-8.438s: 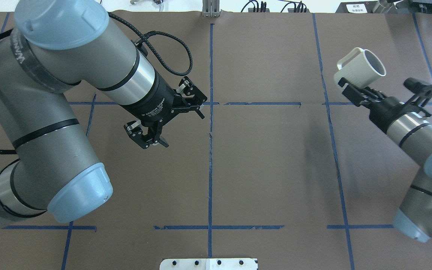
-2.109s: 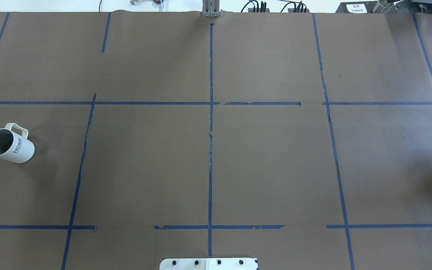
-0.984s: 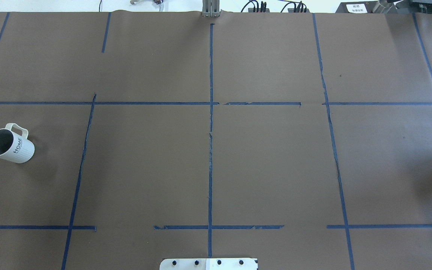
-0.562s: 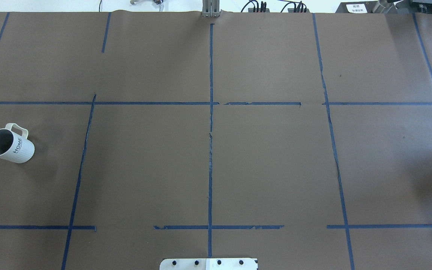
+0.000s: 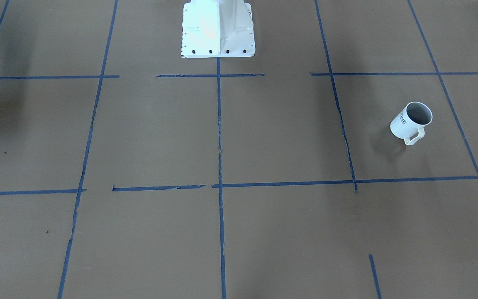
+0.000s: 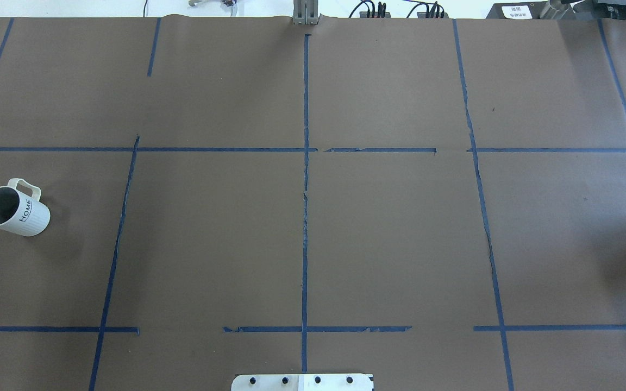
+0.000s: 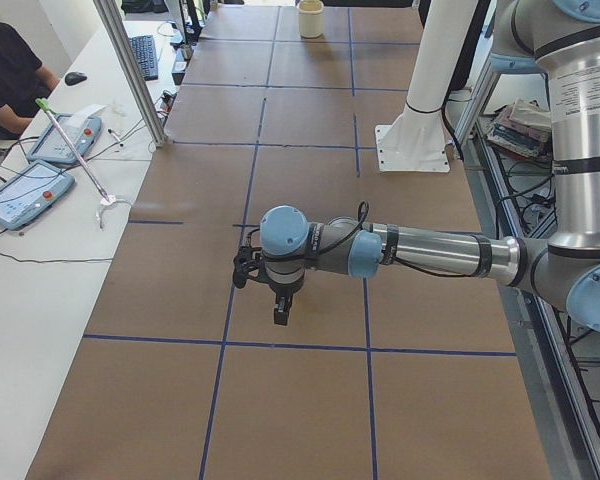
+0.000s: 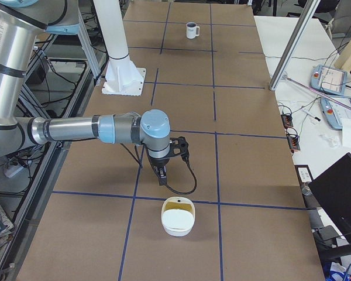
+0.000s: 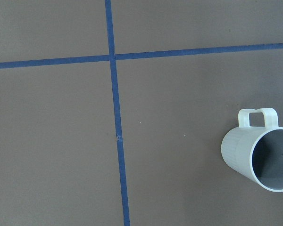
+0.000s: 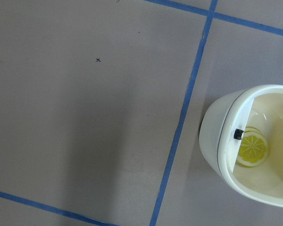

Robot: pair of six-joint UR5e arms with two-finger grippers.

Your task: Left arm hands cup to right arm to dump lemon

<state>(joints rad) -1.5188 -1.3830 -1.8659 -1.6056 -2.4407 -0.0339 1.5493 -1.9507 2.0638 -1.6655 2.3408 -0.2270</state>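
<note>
The white "HOME" cup stands upright at the table's left side, handle toward the far edge. It also shows in the front view, the right-side view and the left wrist view, where its inside shows only grey. The left gripper hangs above the table near the cup. The arm hides the cup there, and the gripper is open. The right gripper hangs just behind a white bowl; I cannot tell its state. The lemon lies inside that bowl.
Brown paper with blue tape lines covers the table. The robot's white base stands at the table's robot-side edge. Tablets and cables lie on a side bench. A person sits at the bench.
8.4 s ago both arms were over the table and the right gripper held the cup at the right. Now no arm shows overhead and the cup stands at the left. The left gripper is moving.
</note>
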